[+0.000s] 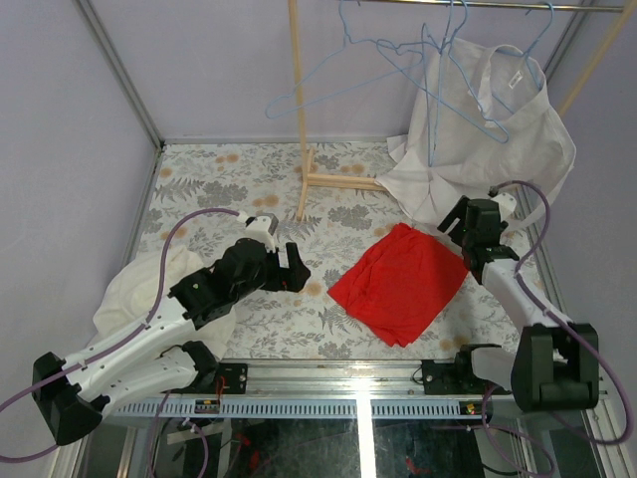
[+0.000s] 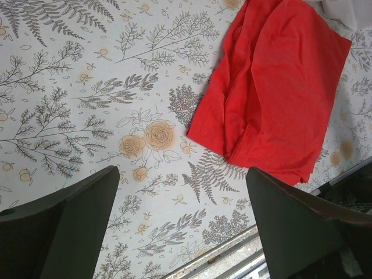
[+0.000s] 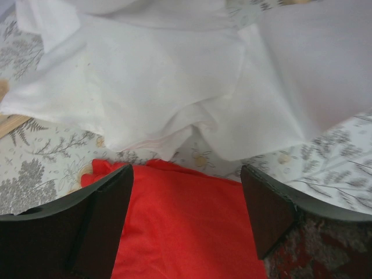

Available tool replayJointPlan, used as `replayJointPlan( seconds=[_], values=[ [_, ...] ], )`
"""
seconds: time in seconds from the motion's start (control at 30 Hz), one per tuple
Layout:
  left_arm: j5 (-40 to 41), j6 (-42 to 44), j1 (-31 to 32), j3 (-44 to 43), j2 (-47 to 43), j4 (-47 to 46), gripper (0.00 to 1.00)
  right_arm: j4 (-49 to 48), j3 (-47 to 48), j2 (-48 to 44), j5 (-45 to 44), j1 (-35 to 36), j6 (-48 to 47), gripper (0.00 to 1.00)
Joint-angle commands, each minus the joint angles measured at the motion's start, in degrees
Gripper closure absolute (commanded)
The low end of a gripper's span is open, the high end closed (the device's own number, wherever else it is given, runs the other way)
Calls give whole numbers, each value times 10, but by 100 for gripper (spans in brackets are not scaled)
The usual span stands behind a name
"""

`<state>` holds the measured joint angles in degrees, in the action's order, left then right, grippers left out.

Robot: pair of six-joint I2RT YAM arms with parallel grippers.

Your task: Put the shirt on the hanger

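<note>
The shirt (image 1: 508, 149) is seen just beyond the right gripper (image 3: 186, 174), fingers spread; the left gripper (image 2: 183, 180), likewise spread, is placed well apart, leftward.

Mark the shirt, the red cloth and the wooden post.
shirt (image 1: 528, 149), top external view, right side of its body.
red cloth (image 2: 273, 99), left wrist view, middle of the fabric.
wooden post (image 1: 297, 119), top external view, midway up the shaft.

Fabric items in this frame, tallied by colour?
White shirt: 1
Red cloth: 1
Cream garment: 1
Total: 3
</note>
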<state>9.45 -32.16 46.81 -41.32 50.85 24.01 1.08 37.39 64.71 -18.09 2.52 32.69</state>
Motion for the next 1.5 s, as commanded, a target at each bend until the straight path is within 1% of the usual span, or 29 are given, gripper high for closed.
replayJointPlan(
  seconds=[0.0, 0.07, 0.13, 0.17, 0.23, 0.27, 0.33, 0.37, 0.4, 0.47, 0.57, 0.63, 0.7, 0.73, 0.77, 0.83, 0.87, 0.93, 0.97, 1.03, 1.1, 1.17, 1.2, 1.23, 1.3, 1.37, 1.4, 1.43, 1.47],
  values=[
    [-5, 1, -4, 1, 11, -25, 10, 93, -5, -50, -83, 1, 7, 18],
    [-5, 2, -4, 1, 15, -29, 10, 97, -18, -71, -55, 1, -6, 17],
    [-4, 2, -4, 4, 15, -37, 10, 35, -48, -95, 32, 1, -56, 19],
    [-4, 1, -4, 5, 17, -40, 10, -8, -63, -107, 87, 1, -74, 24],
    [-11, 2, -3, 4, 23, -43, 10, -92, -83, -113, 180, 1, -95, 46],
    [-15, 2, -4, 1, 26, -42, 10, -134, -88, -107, 207, 1, -97, 56],
    [-19, 3, -4, -2, 29, -41, 10, -184, -83, -74, 197, 1, -81, 74],
    [-17, 2, -4, -2, 27, -41, 10, -187, -68, -51, 178, 0, -75, 80],
    [-15, 1, -4, -1, 23, -39, 10, -190, -55, -23, 160, 0, -70, 84],
    [-11, 0, -4, 1, 14, -37, 10, -215, -35, 43, 148, -1, -68, 88],
    [-3, 0, -3, 6, 2, -29, 10, -249, -6, 138, 170, -9, -69, 94],
    [1, 1, -4, 7, -3, -21, 10, -253, 15, 194, 185, -20, -67, 97],
    [8, 2, -4, 8, -9, -14, 10, -236, 30, 230, 174, -25, -54, 98],
    [12, 2, -4, 9, -12, -11, 10, -209, 43, 241, 151, -27, -44, 98],
    [16, 2, -4, 9, -14, -9, 10, -179, 51, 245, 123, -27, -30, 95],
    [22, 2, -4, 10, -17, -6, 10, -141, 54, 233, 90, -27, -21, 84],
    [25, 2, -4, 11, -18, -7, 9, -135, 50, 215, 90, -27, -23, 78],
    [30, 2, -3, 11, -14, -11, 9, -114, 50, 169, 102, -27, -31, 57],
    [32, 2, -4, 12, -12, -15, 9, -86, 56, 143, 105, -27, -32, 46],
    [41, 4, -4, 11, -5, -21, 9, -14, 72, 82, 106, -27, -25, 31],
    [47, 11, -4, 7, 3, -30, 7, 54, 85, 21, 108, -27, -17, 13],
    [61, 11, -4, -2, 14, -33, 5, 123, 99, -43, 111, -27, -14, 1],
    [71, 9, -4, -13, 23, -29, 1, 157, 109, -69, 113, -27, -19, 1],
    [84, 6, -4, -24, 34, -22, 0, 194, 122, -89, 113, -27, -25, 1],
    [122, -4, -4, -52, 56, 8, 0, 270, 151, -123, 114, -27, -50, 1],
    [173, -20, -4, -82, 79, 46, 0, 340, 190, -143, 122, -27, -96, 1],
    [185, -17, -4, -95, 88, 60, 0, 372, 204, -147, 128, -27, -120, 1],
    [203, -14, -3, -105, 92, 70, 0, 402, 231, -147, 127, -21, -148, 1],
    [212, -9, -4, -109, 92, 73, 0, 429, 246, -148, 100, 5, -154, 1]
  ],
)
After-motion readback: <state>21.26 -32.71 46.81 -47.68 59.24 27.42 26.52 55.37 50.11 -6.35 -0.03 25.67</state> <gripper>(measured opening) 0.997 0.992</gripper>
